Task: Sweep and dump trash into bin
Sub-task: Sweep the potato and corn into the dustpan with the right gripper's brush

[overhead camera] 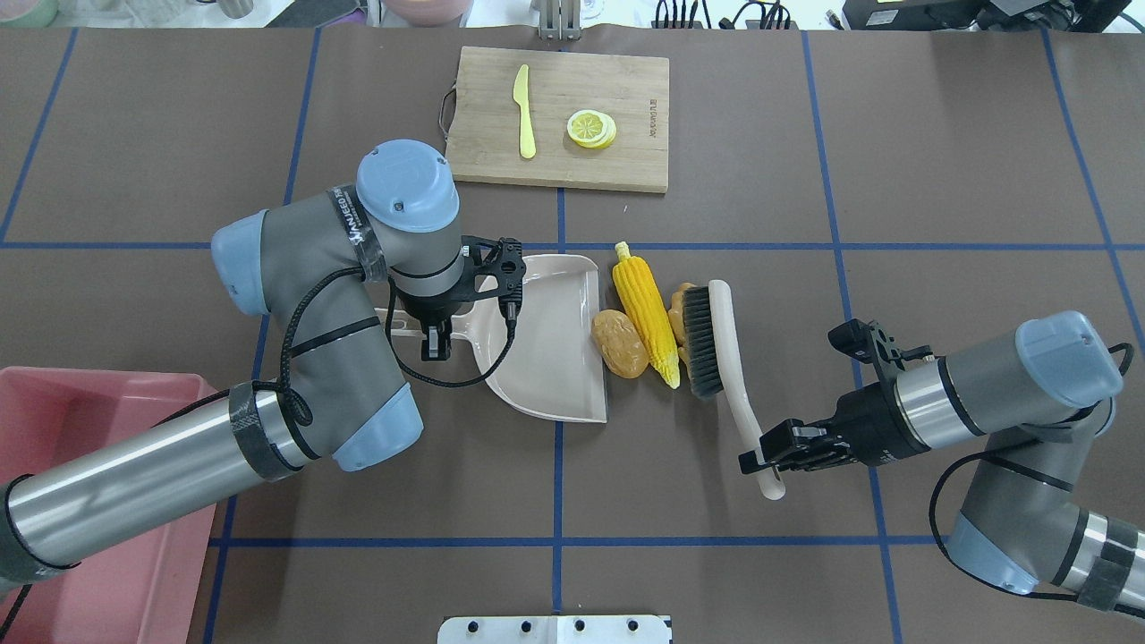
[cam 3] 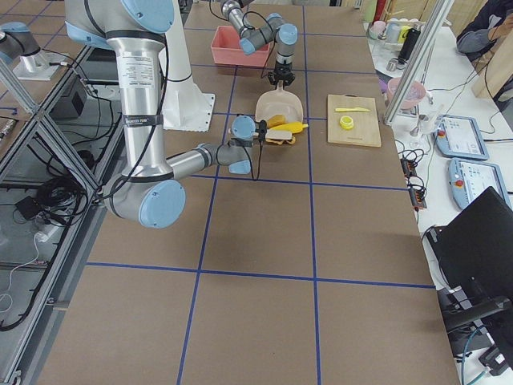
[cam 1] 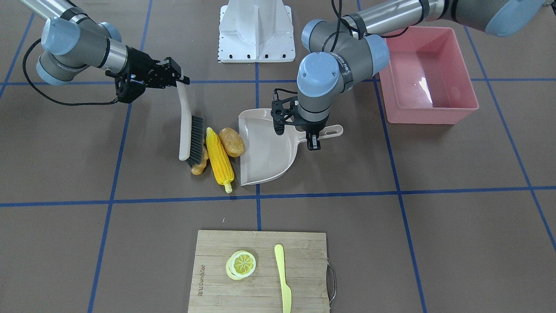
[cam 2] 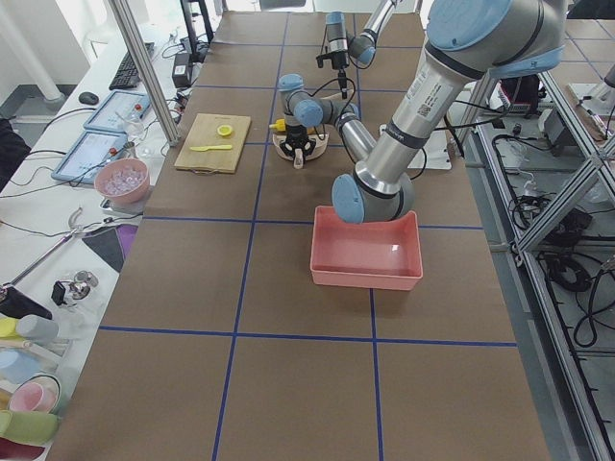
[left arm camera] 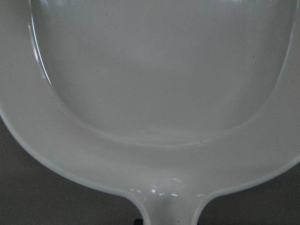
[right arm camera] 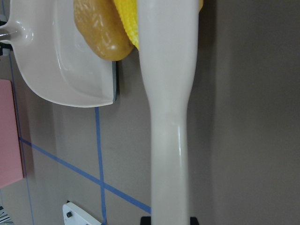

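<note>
Three trash toys, one bin; left tool pinches dustpan, right tool pinches brush.

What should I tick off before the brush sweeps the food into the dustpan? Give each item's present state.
1. Right gripper clamped on the brush handle: ok.
2. Left gripper closed on the dustpan handle: ok.
3. Pan mouth faces the food, with the potato at its lip: ok.
4. Corn cob lies between the bristles and the pan: ok.
5. Ginger root fully on the pan side of the bristles: cannot tell, as the brush half hides it.
6. Pink bin open and empty: ok.
</note>
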